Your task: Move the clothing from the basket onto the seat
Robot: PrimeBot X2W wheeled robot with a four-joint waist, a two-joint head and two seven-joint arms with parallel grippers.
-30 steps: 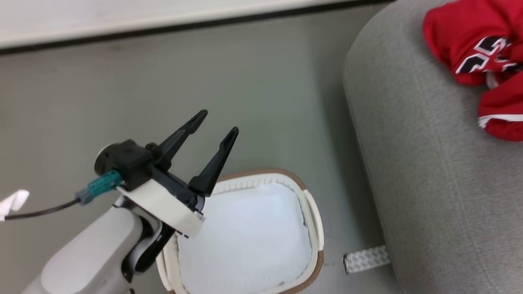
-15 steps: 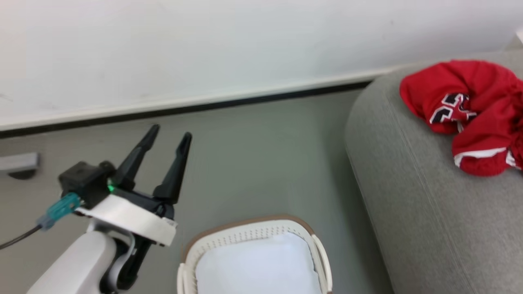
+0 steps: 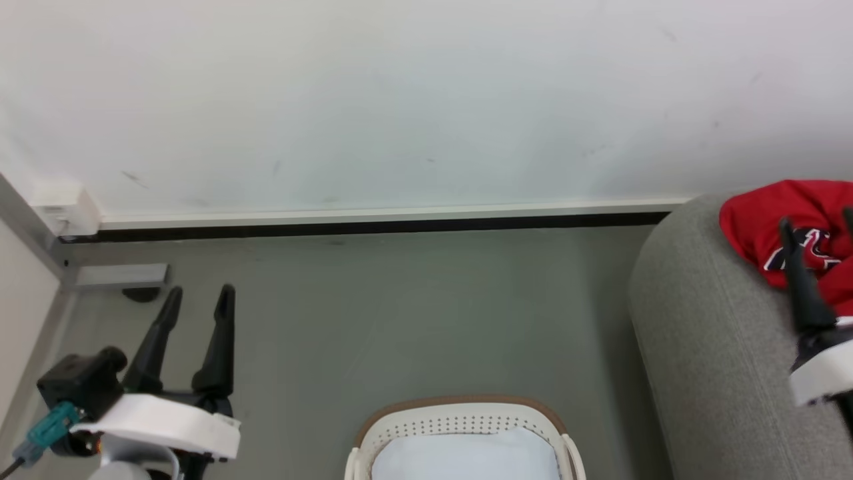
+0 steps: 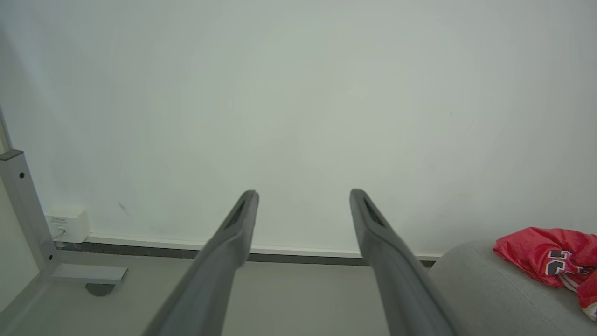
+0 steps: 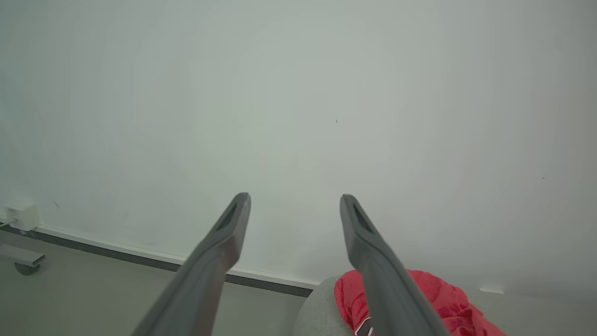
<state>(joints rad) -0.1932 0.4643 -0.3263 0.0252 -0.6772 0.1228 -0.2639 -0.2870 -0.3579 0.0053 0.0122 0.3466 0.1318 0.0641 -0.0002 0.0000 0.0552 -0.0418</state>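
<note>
Jaws on both arms gape empty, the clothing (image 3: 750, 220) lies on the sofa (image 3: 700, 347) at far right, and the near basket (image 3: 460, 420) looks bare, so the move seems finished; next, just confirm that.

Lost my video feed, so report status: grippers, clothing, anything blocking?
Left gripper open, holding nothing; right gripper open too. Red clothing on sofa. Basket: visible part bare. Nothing blocking.
</note>
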